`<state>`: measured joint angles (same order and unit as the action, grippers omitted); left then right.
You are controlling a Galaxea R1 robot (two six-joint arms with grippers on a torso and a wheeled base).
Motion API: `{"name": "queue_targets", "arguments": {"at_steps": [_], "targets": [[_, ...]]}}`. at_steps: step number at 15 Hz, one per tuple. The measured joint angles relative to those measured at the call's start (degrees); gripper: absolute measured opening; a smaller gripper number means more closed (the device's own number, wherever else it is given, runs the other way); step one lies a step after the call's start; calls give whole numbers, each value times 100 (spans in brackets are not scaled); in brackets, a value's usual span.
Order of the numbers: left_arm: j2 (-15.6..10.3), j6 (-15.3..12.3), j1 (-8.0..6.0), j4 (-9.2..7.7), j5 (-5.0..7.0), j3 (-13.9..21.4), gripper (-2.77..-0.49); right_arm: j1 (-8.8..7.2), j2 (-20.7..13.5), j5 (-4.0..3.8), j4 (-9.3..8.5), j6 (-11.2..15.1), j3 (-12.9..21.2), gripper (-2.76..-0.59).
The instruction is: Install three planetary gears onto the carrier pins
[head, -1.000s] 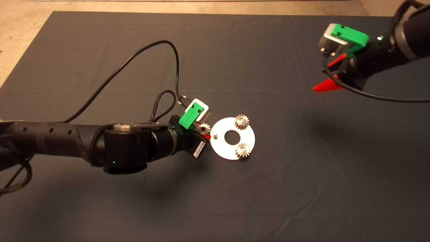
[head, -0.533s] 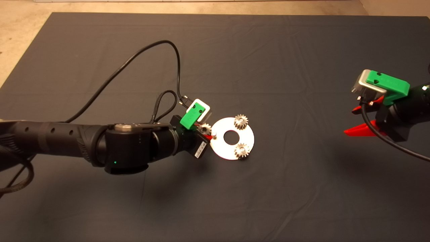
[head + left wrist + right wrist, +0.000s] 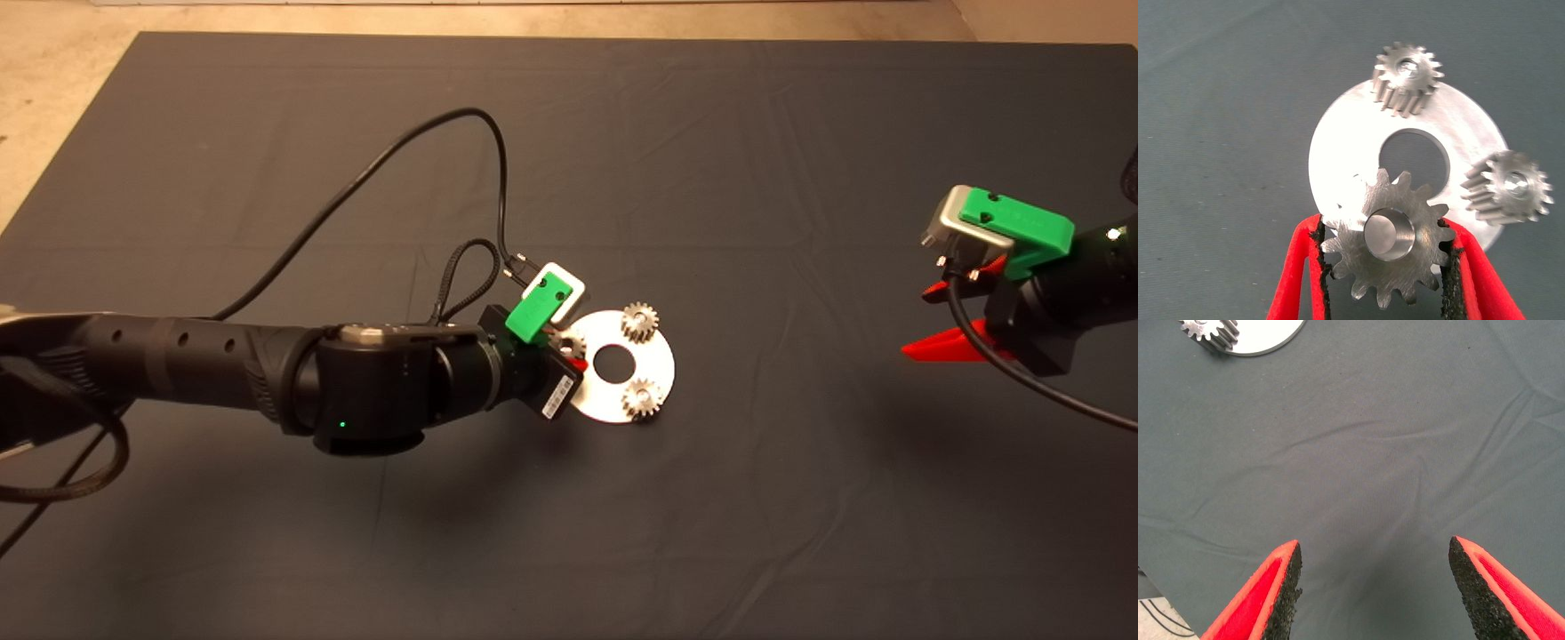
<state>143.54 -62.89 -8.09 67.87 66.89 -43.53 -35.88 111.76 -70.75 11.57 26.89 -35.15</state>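
While the left tool (image 3: 1385,267) pinches the third gear (image 3: 1388,243) by its toothed rim, that gear hangs over the disc (image 3: 1348,143), its bore not yet lined up on a silver pin. Two more gears (image 3: 639,320) already sit on the disc's other pins. The right tool (image 3: 1371,587) gapes wide, empty, well off from the disc.
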Motion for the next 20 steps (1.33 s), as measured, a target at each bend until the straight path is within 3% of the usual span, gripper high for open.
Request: {"name": "queue_targets", "arguments": {"at_steps": [3,9,11,20], "targets": [[0,0,39,7,22,-76,-257,0,0,0,0,0,0,-173],[59,1,333,2,-9,-137,-258,0,0,-33,0,0,0,-173],[65,5,330,5,-74,-187,-258,0,0,-28,0,0,12,-173],[188,83,313,7,-85,-331,-259,0,-33,-90,0,0,67,-173]]}}
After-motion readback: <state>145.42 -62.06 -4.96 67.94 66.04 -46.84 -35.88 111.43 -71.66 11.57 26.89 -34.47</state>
